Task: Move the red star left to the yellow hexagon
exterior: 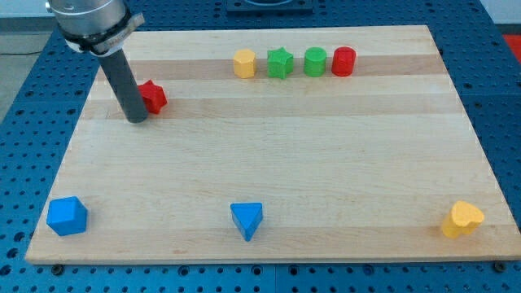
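- Near the board's upper left, the rod's tip [137, 119] touches the red star [152, 97] on the star's left side; no jaws exist.
- Yellow hexagon [244, 63] sits well apart, rightward.
- Judged step: pushing the star right until it lies just left of the hexagon.

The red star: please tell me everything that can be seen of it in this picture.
The red star is a small, glossy, plastic-looking block with short blunt points. It lies flat on the wooden board, near the view's upper left, well left of the yellow hexagon and a little lower. My tip stands right against its left side and hides part of that edge. No other block touches it.
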### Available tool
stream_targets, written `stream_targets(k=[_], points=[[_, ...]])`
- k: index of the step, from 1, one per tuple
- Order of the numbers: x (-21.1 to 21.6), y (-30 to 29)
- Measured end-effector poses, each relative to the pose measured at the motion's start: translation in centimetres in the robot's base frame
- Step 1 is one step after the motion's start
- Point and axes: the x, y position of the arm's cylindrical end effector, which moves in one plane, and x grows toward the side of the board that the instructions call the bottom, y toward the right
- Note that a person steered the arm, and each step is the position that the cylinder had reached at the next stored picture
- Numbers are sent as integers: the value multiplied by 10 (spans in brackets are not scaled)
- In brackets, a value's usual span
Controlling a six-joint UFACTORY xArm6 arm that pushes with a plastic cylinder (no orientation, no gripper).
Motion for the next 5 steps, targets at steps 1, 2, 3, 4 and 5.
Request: stream_targets(k=[1,2,3,4,5], points=[[-24,1],[-42,8],[-59,8],[-71,8],[-75,8]])
